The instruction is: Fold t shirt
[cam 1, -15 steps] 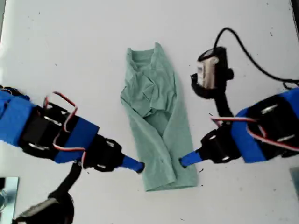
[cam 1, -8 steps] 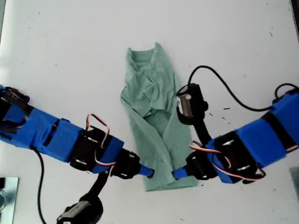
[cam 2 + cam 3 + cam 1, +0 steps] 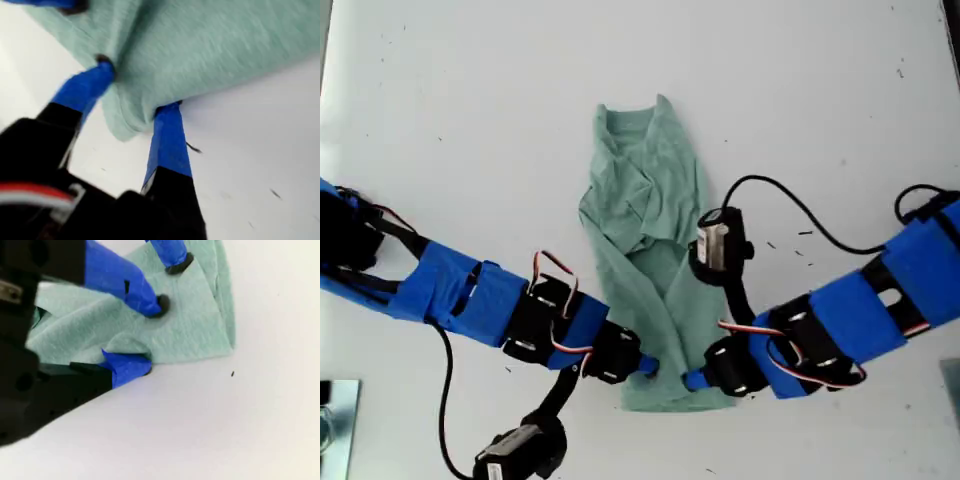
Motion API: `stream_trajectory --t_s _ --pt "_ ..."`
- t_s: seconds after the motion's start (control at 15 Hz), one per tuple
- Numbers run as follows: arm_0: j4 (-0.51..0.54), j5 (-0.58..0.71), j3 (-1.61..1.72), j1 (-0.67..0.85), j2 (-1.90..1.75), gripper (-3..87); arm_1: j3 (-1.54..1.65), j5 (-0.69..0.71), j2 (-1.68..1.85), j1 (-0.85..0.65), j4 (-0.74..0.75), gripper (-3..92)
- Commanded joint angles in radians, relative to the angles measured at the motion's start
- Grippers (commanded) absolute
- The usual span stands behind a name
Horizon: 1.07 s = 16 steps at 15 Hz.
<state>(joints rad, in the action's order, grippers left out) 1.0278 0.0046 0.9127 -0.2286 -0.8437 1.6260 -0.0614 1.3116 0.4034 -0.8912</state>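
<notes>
T shirt (image 3: 645, 200) lies on the white table (image 3: 470, 120), mid-scene in the exterior view. It is folded into a long narrow strip: neck end toward that view's top, hem toward its bottom, with rumpled folds in the upper half.

Both arms are in at the hem end. By the wrist views, my first gripper (image 3: 692, 380) is the one reaching in from the exterior view's right, and my second gripper (image 3: 648, 368) the one from its left.

First wrist view: my first gripper (image 3: 135, 87) has its blue jaws spread. One tip is on top of the cloth (image 3: 225, 45) and the other is at the edge beside a corner, with a bulge of fabric between them. It is not clamped.

Second wrist view: my second gripper (image 3: 145, 332) is likewise apart. The upper tip presses down on the shirt (image 3: 200, 325), the lower tip is tucked at the side edge, and a small hump of cloth sits in the gap. A tip of the first gripper (image 3: 175, 260) shows just beyond it on the cloth.

Changes:
- A second ago both sets of tips sat at the strip's outer side edges, well apart.
- Half a second ago they had slid lower and inward.
- Now they are near each other over the hem.
- The wrist camera (image 3: 720, 245) on the first arm has swung down beside the strip's edge on the exterior view's right.
- The shirt itself has barely shifted.
</notes>
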Motion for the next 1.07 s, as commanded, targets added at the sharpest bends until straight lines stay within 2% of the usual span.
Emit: stream_trajectory --t_s 0.0,0.13,0.27,0.47,0.53,0.67,1.0 --pt "-0.005 0.021 0.005 0.015 0.014 -0.2 -0.011 0.017 -0.044 0.020 0.026 2.7" --pt "0.002 0.048 0.005 0.002 0.011 -0.2 -0.057 0.063 -0.044 0.020 -0.009 1.4" --pt "-0.003 0.064 -0.002 -0.025 -0.029 -0.2 -0.186 0.127 -0.038 0.018 -0.143 1.4" --pt "0.003 0.083 0.000 -0.115 -0.225 -0.2 -0.643 0.201 -0.005 0.057 -0.578 1.5" --pt "0.028 0.081 0.002 -0.144 -0.270 -0.2 -0.723 0.193 0.038 0.081 -0.673 1.5" --pt "0.092 0.054 0.009 -0.184 -0.337 -0.2 -0.637 0.140 0.198 0.129 -0.699 1.5" --pt "0.071 0.046 0.009 -0.192 -0.385 -0.2 -0.646 0.199 0.250 0.098 -0.664 1.5"
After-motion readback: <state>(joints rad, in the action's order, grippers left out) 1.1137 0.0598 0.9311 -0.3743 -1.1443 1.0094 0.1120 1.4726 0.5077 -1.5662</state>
